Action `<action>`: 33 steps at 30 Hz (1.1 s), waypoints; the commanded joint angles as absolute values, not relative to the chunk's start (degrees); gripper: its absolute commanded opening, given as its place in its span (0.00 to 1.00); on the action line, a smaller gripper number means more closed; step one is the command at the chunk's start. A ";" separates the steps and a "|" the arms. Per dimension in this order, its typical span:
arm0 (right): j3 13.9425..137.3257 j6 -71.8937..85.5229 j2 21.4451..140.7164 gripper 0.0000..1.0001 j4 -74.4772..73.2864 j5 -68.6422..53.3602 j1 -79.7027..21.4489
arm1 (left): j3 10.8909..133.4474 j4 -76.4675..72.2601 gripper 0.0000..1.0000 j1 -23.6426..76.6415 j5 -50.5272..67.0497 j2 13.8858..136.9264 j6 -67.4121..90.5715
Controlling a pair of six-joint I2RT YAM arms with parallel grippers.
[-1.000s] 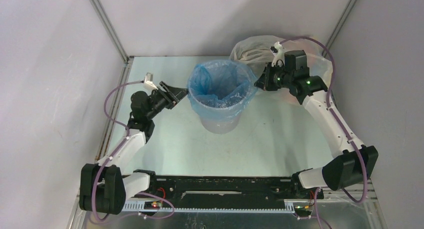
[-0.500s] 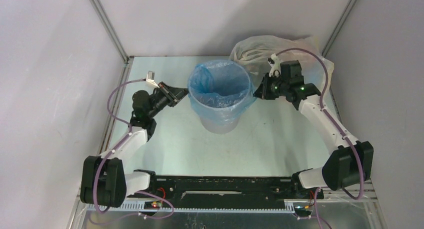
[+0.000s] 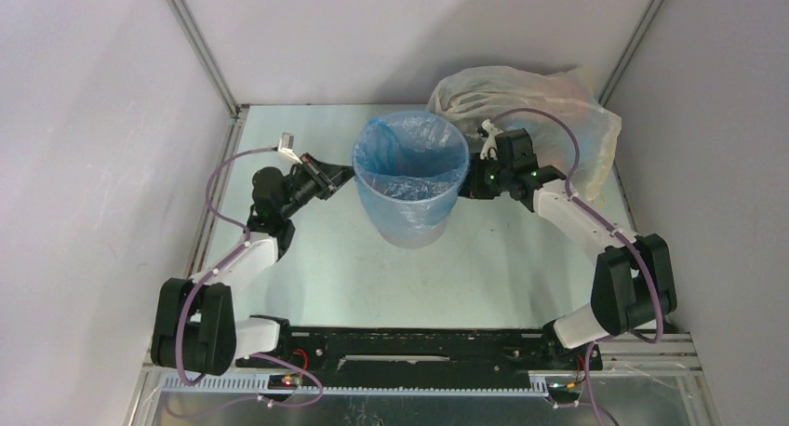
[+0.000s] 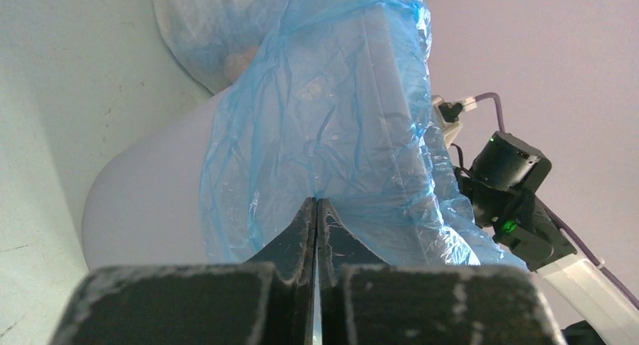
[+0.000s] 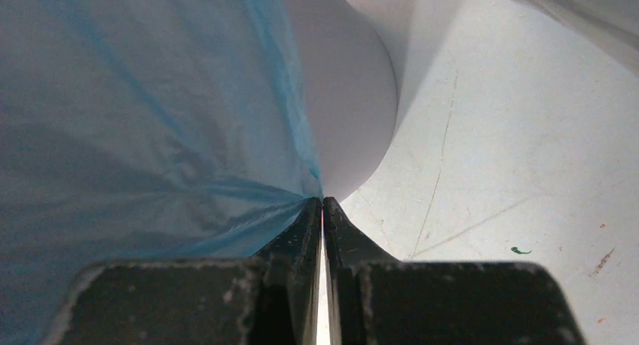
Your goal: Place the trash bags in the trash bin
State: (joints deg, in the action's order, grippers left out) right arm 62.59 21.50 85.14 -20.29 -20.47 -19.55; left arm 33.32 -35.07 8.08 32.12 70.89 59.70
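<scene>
The pale grey trash bin [image 3: 409,226] stands upright mid-table, lined with the light-blue trash bag [image 3: 409,161], whose edge is folded down over the rim. My left gripper [image 3: 346,176] is at the bin's left side, shut on the bag's overhanging film [image 4: 331,149], which puckers at the tips [image 4: 316,202]. My right gripper [image 3: 470,178] is at the bin's right side, shut on the bag's edge [image 5: 151,134]; the film gathers into the tips [image 5: 322,202]. The bin wall [image 5: 347,96] shows just beyond them.
A large whitish bag [image 3: 530,100] stuffed with items sits at the back right, behind the right arm. Side walls with metal rails [image 3: 200,49] close in the table on the left and right.
The left gripper closed on the bag's left overhang. The right arm lowered and drew in beside the bin, pulling the bag's edge down over the rim.
</scene>
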 commanded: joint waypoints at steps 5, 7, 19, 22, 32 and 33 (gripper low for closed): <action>59.77 22.97 87.21 0.03 -13.43 -15.25 -20.43 | 33.50 -32.80 0.01 8.55 30.67 70.60 54.35; 59.29 23.01 87.54 0.00 -12.92 -14.58 -20.44 | 33.86 -30.35 0.01 8.55 29.65 69.90 52.61; 52.25 24.55 75.15 0.08 -10.96 -12.89 -17.84 | 35.06 -20.74 0.08 8.55 25.78 63.62 46.21; 49.03 26.35 70.52 0.15 -8.35 -18.18 -14.50 | 35.55 -19.87 0.14 8.59 26.07 63.01 45.97; 61.32 16.73 60.64 0.00 -19.19 -17.39 -16.98 | 35.22 -14.84 0.32 8.55 21.63 54.50 44.14; 63.77 15.18 61.24 0.00 -21.05 -17.21 -18.13 | 35.35 -14.31 0.34 8.55 21.47 53.80 43.98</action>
